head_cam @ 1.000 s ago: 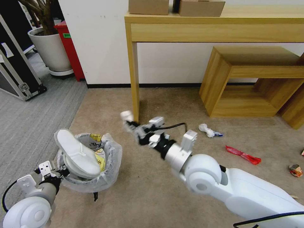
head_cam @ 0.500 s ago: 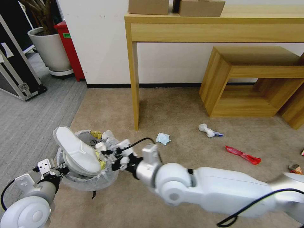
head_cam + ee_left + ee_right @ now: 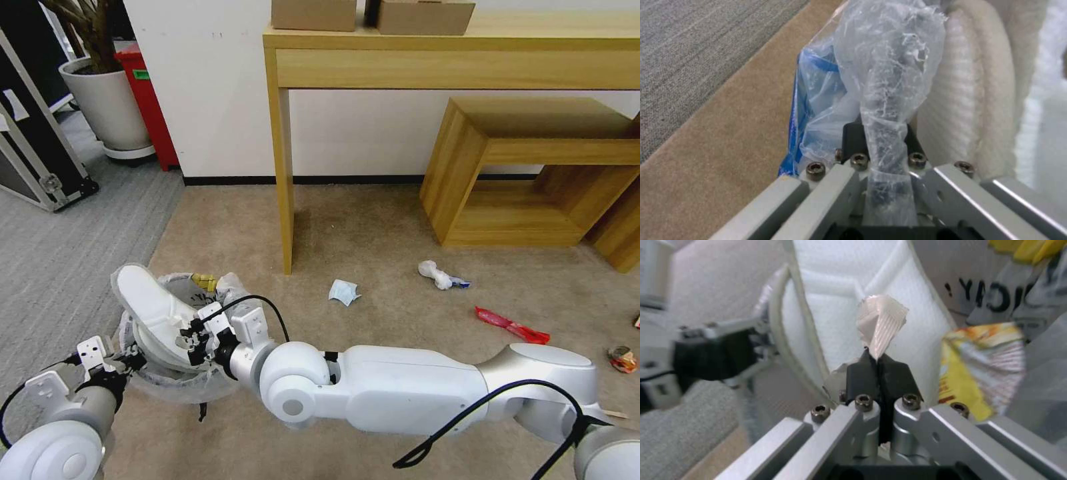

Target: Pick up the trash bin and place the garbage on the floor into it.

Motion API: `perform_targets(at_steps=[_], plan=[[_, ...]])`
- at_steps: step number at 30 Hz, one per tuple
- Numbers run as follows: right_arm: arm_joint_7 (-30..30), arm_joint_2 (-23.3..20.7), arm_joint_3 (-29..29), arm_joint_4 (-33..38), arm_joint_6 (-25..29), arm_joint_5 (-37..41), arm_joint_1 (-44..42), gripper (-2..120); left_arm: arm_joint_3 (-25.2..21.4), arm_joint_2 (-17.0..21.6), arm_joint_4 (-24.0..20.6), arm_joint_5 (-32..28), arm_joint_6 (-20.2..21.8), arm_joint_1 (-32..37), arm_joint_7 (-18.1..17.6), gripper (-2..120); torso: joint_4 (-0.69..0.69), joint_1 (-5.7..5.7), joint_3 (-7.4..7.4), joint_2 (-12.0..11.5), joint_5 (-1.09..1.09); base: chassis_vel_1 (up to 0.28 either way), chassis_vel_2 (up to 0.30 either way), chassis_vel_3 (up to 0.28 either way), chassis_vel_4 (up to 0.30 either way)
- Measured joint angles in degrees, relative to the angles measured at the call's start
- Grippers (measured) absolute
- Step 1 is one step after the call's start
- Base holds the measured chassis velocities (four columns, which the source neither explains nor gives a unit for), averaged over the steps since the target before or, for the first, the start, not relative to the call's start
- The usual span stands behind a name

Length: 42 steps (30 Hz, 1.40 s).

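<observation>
Since a moment earlier, the right gripper (image 3: 190, 337) had swung left over the trash bin (image 3: 223, 297), its fingers (image 3: 862, 371) pinching a scrap of paper (image 3: 882, 325) above the slippers (image 3: 153, 310). Left gripper (image 3: 127, 357) clamped the bin's bagged rim, bin held beside the table leg's carpet.

I'm seeing white slippers (image 3: 157, 313) crowding the trash bin (image 3: 230, 303) mouth, leaving only a narrow gap by its far rim. My right hand (image 3: 189, 339) is hanging over that opening. Open carpet (image 3: 373, 227) is lying around the table leg (image 3: 283, 173).
</observation>
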Motion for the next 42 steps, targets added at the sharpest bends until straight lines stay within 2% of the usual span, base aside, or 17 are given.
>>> perform_targets(at_steps=[15, 23, 42], plan=[[10.3, 4.3, 1.2, -4.3, -7.5, 5.3, 0.2, 0, 0.2, -0.6, -2.4, 1.3, -0.3, 2.3, 0.8, 0, 0.00, 0.00, 0.00, 0.0, 0.01, 0.000, 0.000, 0.000, 0.000], [11.7, 5.5, 1.8, -5.5, -8.8, 6.9, 0.2, 0, 0.1, -0.7, -2.9, 1.6, -0.3, 2.9, 1.0, 0, 0.00, 0.00, -0.01, 0.0, 0.00, 0.000, 0.000, 0.000, 0.000], [13.9, 13.0, 1.8, -16.8, -10.1, 5.4, 1.3, 0, 1.4, -1.2, -2.4, 2.5, -0.6, 2.7, 1.3, 0, 0.01, 0.00, 0.00, 0.0, 0.00, 0.000, 0.000, 0.000, 0.000]])
